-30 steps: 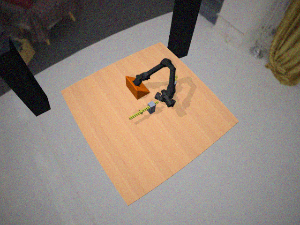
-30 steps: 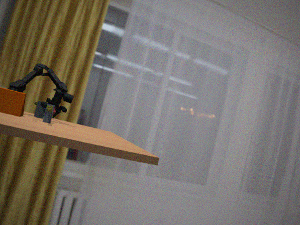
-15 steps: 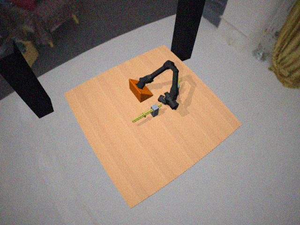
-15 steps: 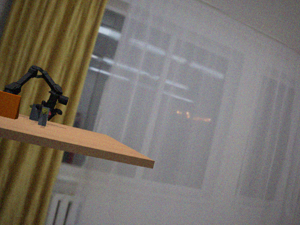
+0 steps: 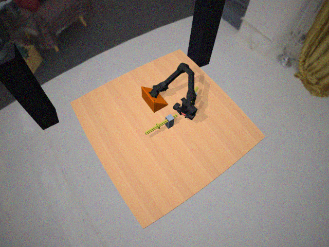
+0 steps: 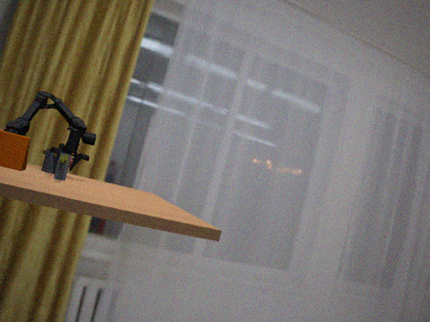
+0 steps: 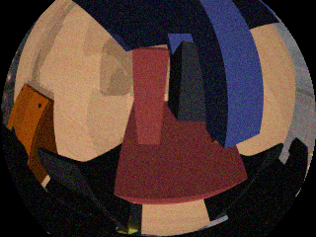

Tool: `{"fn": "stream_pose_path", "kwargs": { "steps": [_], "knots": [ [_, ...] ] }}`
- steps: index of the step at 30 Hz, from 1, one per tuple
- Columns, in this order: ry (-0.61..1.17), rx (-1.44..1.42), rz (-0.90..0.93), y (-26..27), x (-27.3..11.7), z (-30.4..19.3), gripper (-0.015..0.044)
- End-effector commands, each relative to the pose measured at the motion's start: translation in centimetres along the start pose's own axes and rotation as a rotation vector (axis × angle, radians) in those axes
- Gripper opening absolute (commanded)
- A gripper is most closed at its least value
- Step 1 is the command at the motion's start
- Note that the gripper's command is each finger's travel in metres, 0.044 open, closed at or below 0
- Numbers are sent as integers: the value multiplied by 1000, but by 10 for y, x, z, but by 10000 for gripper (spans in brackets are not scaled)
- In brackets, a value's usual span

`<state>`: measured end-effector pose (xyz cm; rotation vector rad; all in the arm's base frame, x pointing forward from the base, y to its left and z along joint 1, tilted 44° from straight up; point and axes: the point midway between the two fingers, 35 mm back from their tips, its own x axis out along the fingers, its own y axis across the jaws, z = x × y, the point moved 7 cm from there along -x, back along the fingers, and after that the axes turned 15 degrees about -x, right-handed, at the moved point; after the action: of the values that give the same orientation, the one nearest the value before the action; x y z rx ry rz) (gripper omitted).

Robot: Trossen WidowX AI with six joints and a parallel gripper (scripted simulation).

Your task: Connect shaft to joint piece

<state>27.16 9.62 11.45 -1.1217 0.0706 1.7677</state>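
Near the bench's upper right edge in the top view, well in from the near corner: joint piece, red, down at the arm's tip and mostly hidden from above by the pincer. The wrist view shows it large, a broad dark-red body with a paler upright wall. Looks a rigid, hard-walled thing, unlikely to dent; weight hardly matters, I judge, as the fixed shaft and block should bear it. Expect it to give only about its hinges and resist any straight pull. Smooth faces may slip if twisted off the hinge line; best hold, to my mind, is across two opposite outer walls, opening left free. Pincer: partly open, neither wide nor fully closed, stopped on the joint piece with a finger to either side low in the wrist view. Exact contact patches too dark to tell. Second shaft, yellow, runs through its grey block toward the bench's left edge, its inner end just beside the pincer, apparently short of the joint piece. Cross-pin on it offers a likely later pushing place. Whether the opening lines up, cannot tell.
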Motion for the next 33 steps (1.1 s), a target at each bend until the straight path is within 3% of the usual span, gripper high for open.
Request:
{"fn": "stream_pose_path", "kwargs": {
  "steps": [1, 13, 33],
  "knots": [
    [60, 50, 21, 1, -2, 4, 0],
    [190, 164, 68, 4, -12, 10, 0],
    [204, 162, 66, 4, -14, 9, 0]
  ]
}}
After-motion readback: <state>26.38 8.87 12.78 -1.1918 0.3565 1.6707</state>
